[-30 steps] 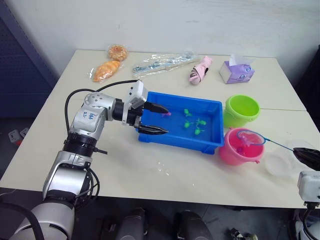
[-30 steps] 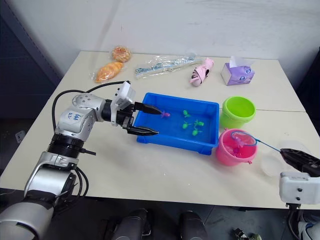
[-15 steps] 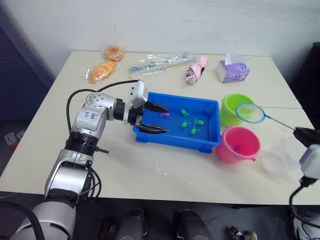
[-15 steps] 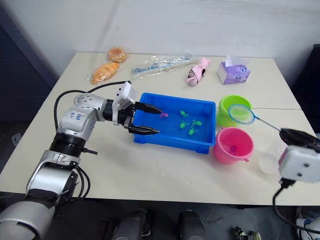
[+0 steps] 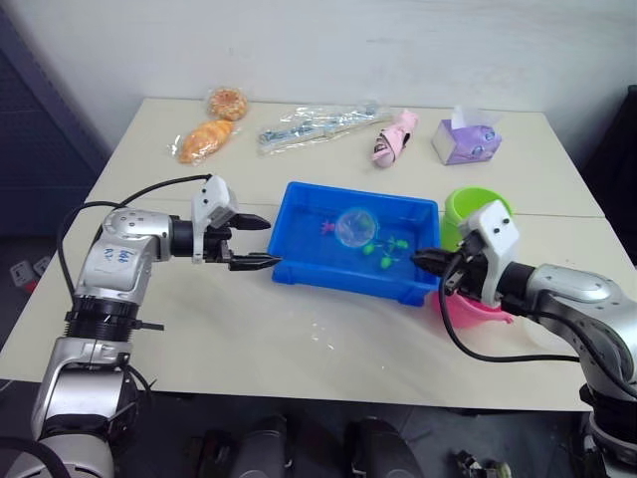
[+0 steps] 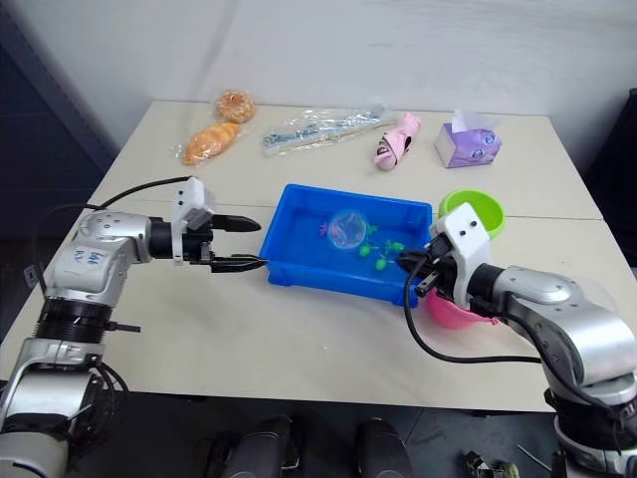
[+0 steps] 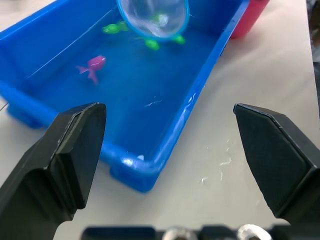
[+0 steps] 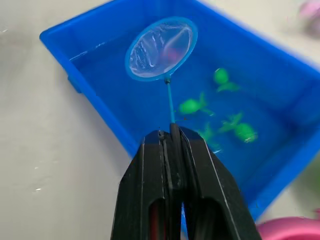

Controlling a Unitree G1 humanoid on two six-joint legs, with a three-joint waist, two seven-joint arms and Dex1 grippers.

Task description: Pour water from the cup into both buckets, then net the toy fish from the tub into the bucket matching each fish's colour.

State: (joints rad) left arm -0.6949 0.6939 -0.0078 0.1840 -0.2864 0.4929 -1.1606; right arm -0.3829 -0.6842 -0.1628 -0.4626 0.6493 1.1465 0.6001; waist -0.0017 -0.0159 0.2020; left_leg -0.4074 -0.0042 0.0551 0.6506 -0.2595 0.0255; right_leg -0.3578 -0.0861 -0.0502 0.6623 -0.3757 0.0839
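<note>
The blue tub (image 5: 343,283) sits mid-table with water in it. A pink fish (image 5: 323,229) and several green fish (image 5: 391,245) float there. My right gripper (image 5: 430,261) is shut on the net's thin handle at the tub's right end. The net (image 5: 353,227) has its light blue hoop over the tub's middle, close to the pink fish (image 7: 92,64). The green bucket (image 5: 466,203) and the pink bucket (image 5: 480,312) stand right of the tub, partly behind my right arm. My left gripper (image 5: 271,242) is open, just left of the tub and clear of it. The cup is hidden.
Along the back of the table lie two bagged pastries (image 5: 206,140), a clear bag of items (image 5: 318,124), a pink plush toy (image 5: 390,139) and a purple tissue box (image 5: 466,141). Bare tabletop (image 5: 328,344) runs in front of the tub.
My right arm swung left, carrying the net from above the pink bucket to over the tub. My left gripper drew back from the tub's left rim.
</note>
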